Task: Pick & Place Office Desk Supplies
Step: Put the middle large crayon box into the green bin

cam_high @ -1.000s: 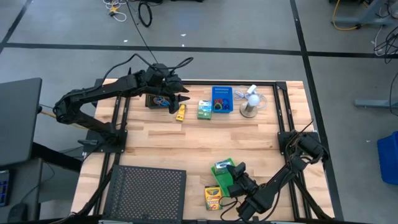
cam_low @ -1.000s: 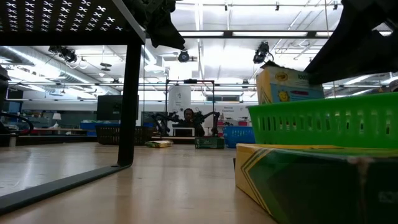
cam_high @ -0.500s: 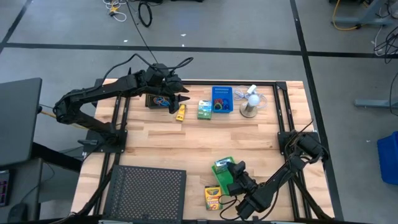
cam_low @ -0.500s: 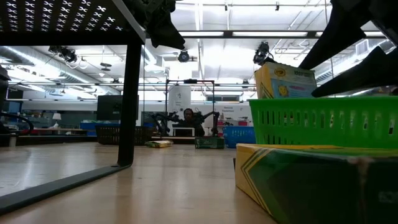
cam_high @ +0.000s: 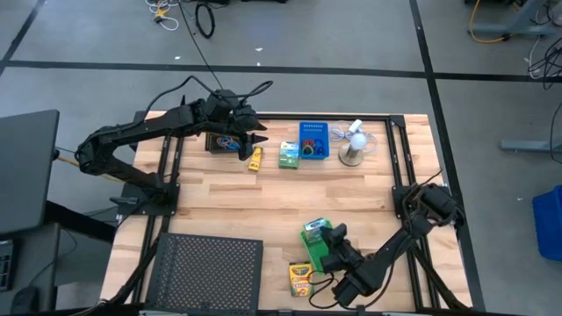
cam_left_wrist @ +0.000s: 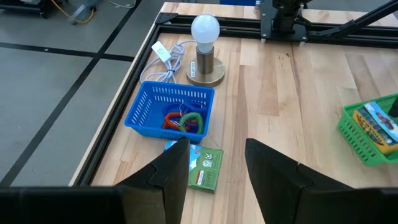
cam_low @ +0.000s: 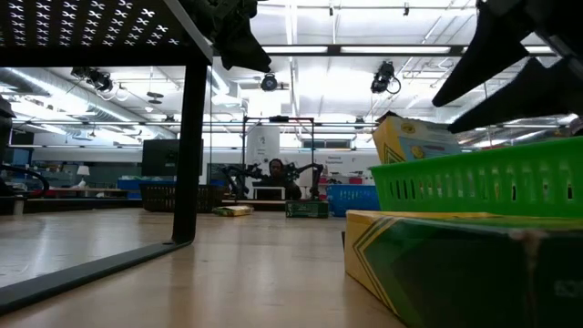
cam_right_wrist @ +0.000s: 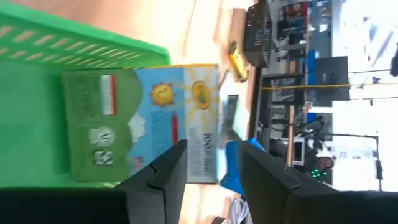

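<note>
A green bin (cam_high: 313,237) stands near the table's front edge, tilted, its right side raised (cam_low: 483,178). A yellow crayon box (cam_right_wrist: 143,118) leans inside it, its top above the rim (cam_low: 414,141). My right gripper (cam_high: 332,247) hangs open just over the bin, fingers apart above the box's top end (cam_right_wrist: 211,155). A second crayon box (cam_high: 300,279) lies flat on the table beside the bin. At the far left my left gripper (cam_high: 253,140) hovers open and empty (cam_left_wrist: 216,162) over a black bin (cam_high: 218,140) and a yellow tube (cam_high: 255,158). My right gripper has its two fingers (cam_low: 460,123) slanting down from the table's right, close over the crayon box's top end and the green bin's rim. Whether either finger touches the box or the bin I cannot tell.
Along the far edge sit a green-white box (cam_high: 289,154), a blue bin (cam_left_wrist: 171,112) with coloured rubber-band loops (cam_left_wrist: 183,121), and a white light bulb on a round base (cam_high: 351,145). A large black mesh tray (cam_high: 206,272) fills the near left corner. Bare wood lies mid-table.
My right gripper's fingers have opened over the green bin. The crayon box, upright in the bin a second ago, now leans lower. The bin has tipped, its right side raised.
</note>
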`<state>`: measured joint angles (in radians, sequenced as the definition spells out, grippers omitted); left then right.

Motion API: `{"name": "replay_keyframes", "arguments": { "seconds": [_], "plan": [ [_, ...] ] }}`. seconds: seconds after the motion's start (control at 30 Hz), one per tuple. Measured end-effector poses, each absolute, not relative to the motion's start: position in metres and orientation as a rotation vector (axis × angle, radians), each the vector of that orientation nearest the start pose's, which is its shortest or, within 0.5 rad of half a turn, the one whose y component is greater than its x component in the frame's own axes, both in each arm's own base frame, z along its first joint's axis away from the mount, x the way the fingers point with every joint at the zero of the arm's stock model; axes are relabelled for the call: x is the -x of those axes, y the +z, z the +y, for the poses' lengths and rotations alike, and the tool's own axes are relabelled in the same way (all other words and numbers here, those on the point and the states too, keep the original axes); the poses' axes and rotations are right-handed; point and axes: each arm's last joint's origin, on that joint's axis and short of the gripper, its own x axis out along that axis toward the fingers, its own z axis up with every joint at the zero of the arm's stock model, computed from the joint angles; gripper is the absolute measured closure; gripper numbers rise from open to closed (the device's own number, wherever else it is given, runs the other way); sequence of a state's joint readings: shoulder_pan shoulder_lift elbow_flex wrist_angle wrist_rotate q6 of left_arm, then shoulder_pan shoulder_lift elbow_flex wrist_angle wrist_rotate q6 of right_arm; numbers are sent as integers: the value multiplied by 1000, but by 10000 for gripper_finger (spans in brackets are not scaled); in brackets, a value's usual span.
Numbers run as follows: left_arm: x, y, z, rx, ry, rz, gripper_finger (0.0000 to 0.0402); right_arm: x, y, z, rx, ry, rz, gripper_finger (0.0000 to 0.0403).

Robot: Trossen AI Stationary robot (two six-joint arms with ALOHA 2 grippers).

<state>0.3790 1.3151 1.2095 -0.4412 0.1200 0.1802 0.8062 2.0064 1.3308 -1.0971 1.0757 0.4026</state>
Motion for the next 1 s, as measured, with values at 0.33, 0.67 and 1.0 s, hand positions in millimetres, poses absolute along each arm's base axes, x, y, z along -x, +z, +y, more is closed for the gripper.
{"name": "replay_keyframes", "arguments": {
  "seconds": [0.33, 0.67, 1.0],
  "plan": [
    [-267, 343, 103, -43, 215, 554, 236, -257, 159, 231, 1085, -398, 916, 351],
    [-266, 342, 103, -43, 218, 555, 236, -254, 171, 232, 930, -227, 1089, 399],
    [-267, 343, 103, -42, 211, 551, 236, -267, 220, 225, 450, 118, 1136, 401]
  ]
}}
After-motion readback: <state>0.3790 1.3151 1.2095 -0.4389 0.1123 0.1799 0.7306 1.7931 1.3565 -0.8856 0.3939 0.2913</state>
